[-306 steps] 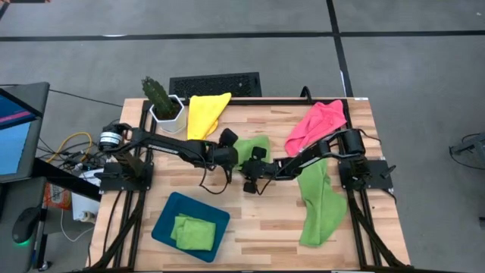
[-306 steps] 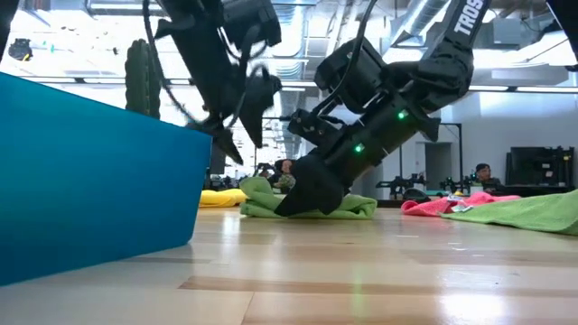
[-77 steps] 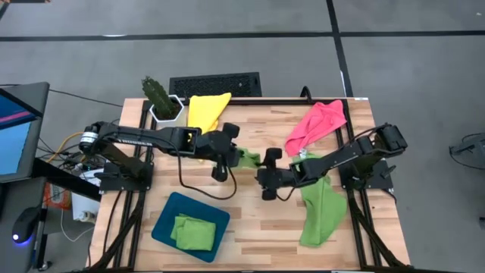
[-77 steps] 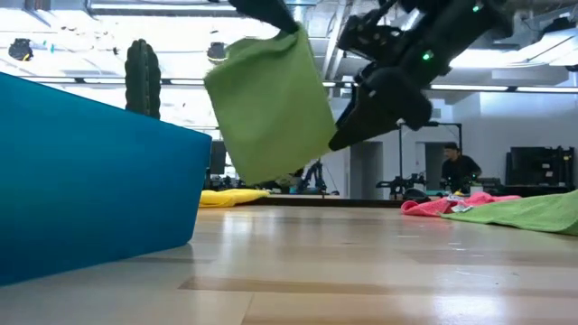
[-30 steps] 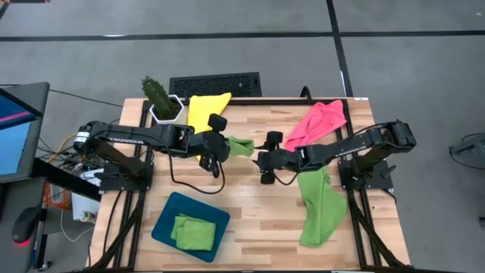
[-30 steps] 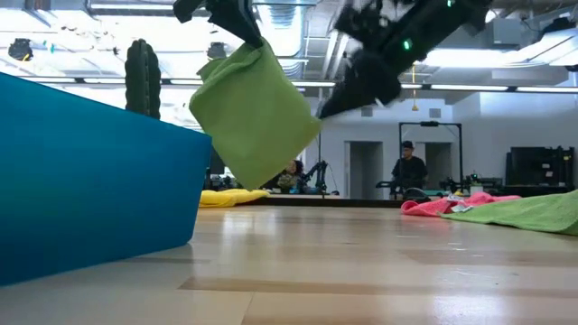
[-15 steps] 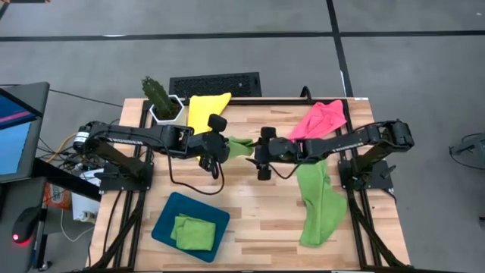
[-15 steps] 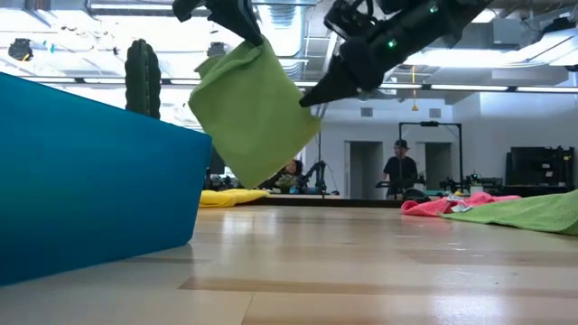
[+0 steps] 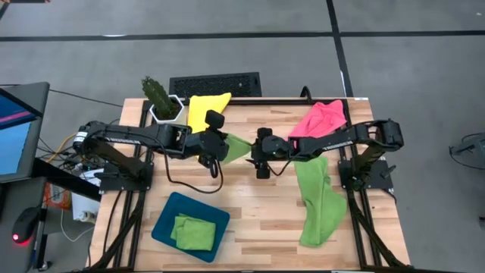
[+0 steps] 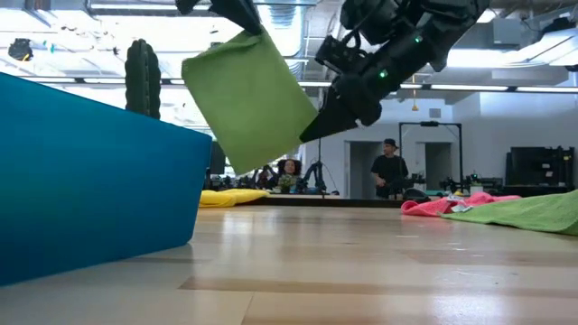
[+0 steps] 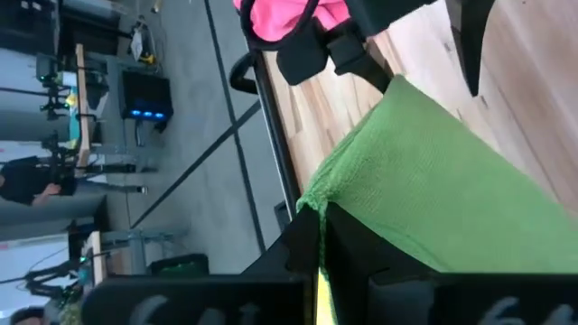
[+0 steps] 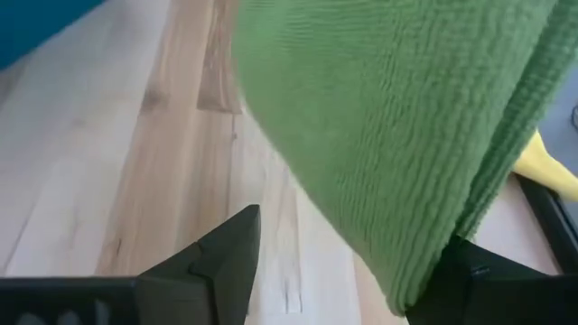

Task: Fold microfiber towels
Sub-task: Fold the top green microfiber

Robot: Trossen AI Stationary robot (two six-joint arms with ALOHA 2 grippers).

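Wooden table [image 9: 250, 216]: one folded lime towel [image 9: 191, 231] already sits in the teal tray [image 9: 163, 226], so roughly one done, maybe a second under way. Still unfolded: long lime towel [image 9: 314, 201] draped along the right side, pink towel [image 9: 314, 125] at the far right corner, yellow towel [image 9: 204, 114] at the far edge next to the cactus pot [image 9: 163, 106]. Working piece is the lime towel in the air [image 10: 248, 95], mid-table, clear of the wood and hanging as a tilted flat panel. Left gripper [image 9: 218, 145] is clamped shut on its upper corner. Right gripper [image 9: 254, 155] sits at the opposite free edge with fingers spread wide, the cloth edge hanging between the fingers [image 12: 226, 257], not pinched. Judgement: right needs to close on that edge before the next fold.
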